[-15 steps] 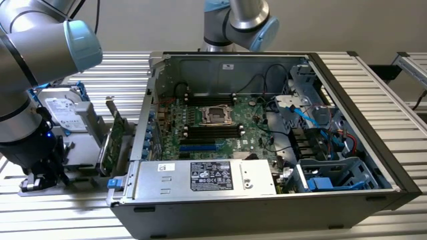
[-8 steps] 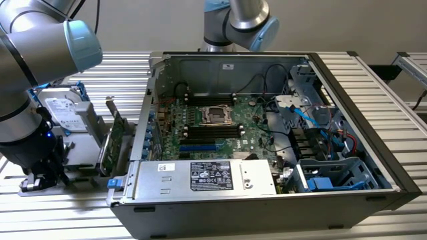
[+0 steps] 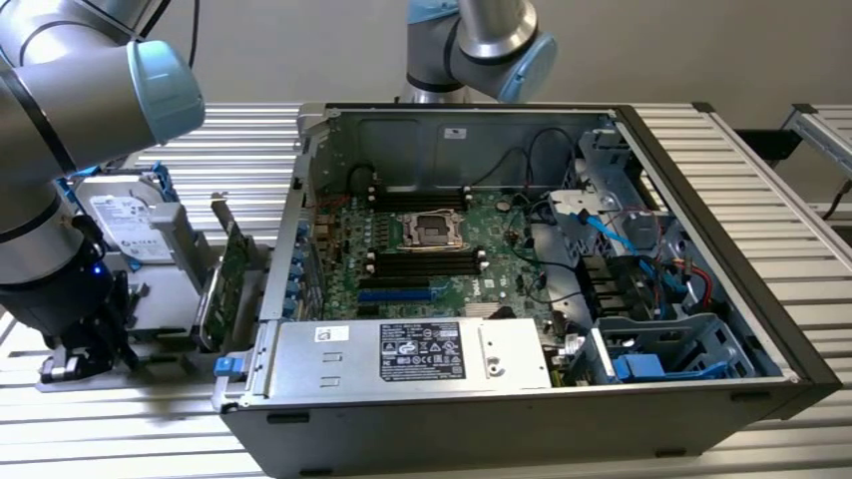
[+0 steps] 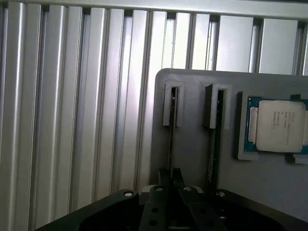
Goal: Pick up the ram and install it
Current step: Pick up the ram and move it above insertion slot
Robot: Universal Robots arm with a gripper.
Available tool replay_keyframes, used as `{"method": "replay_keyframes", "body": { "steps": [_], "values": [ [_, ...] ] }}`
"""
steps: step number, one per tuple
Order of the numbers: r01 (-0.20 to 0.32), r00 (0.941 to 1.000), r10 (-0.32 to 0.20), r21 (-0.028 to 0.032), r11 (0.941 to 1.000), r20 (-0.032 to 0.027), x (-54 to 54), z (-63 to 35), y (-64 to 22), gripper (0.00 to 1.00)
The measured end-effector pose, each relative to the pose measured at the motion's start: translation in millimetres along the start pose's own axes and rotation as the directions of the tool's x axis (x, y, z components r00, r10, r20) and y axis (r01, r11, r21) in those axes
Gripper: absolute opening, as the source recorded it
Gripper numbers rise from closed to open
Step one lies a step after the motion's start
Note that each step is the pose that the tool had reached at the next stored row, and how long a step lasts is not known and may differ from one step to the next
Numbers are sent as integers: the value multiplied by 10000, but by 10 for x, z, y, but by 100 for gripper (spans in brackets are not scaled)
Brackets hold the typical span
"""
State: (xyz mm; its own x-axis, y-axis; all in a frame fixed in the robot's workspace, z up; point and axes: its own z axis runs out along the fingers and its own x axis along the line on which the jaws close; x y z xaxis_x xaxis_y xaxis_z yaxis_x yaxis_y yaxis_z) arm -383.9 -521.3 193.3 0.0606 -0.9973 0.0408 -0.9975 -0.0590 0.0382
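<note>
In the grey holder (image 4: 192,159), ram (image 4: 172,126) edge-on, thin, dark, upright, gripper (image 4: 170,175) pinching it

Ram (image 4: 172,144) base hidden behind hand (image 4: 171,177); processor (image 4: 280,126) cropped.

— What's at the exterior view's left?
— The arm (image 3: 60,90), its gripper (image 3: 83,351) low at a grey holder (image 3: 160,319) on the counter (image 3: 239,150). A hard drive (image 3: 127,212) and a green card (image 3: 229,284) stand upright there.
— And the case (image 3: 533,429)?
— Open, just beside them. The motherboard (image 3: 440,249) lies bare inside, with the power supply (image 3: 413,351) along its near edge.
</note>
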Motion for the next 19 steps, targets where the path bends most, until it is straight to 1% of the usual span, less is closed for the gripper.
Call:
{"method": "replay_keyframes", "body": {
  "steps": [4, 6, 11, 19],
  "values": [
    [-10, 10000, 10, 0, 10000, 2, 0, -3, 0, 14],
    [-11, 10000, 11, -1, 10000, 2, 2, -44, 2, 14],
    [-10, 10000, 10, -1, 10000, 1, 9, -233, 9, 14],
    [-10, 10000, 10, -1, 10000, 1, 23, -596, 11, 14]
  ]
}}
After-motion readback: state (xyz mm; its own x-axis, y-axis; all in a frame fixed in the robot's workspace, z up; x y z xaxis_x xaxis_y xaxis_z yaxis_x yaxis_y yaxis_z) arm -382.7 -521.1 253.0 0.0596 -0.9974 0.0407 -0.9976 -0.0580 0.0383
